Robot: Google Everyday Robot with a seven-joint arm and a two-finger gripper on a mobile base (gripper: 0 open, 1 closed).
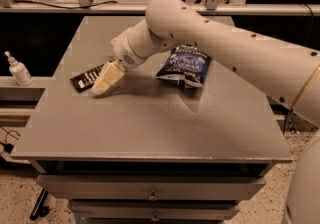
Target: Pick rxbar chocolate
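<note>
The rxbar chocolate (85, 78) is a narrow black bar with white lettering, lying flat at the left of the grey table (150, 123). My gripper (102, 82) hangs from the white arm and points down and to the left. Its cream fingers (108, 77) cover the bar's right end. The bar's left half shows beyond the fingers. I cannot tell whether the fingers touch the bar.
A blue chip bag (184, 65) lies at the middle right of the table, under the arm. A small white pump bottle (18, 69) stands on a ledge left of the table. Drawers run below the table's front edge.
</note>
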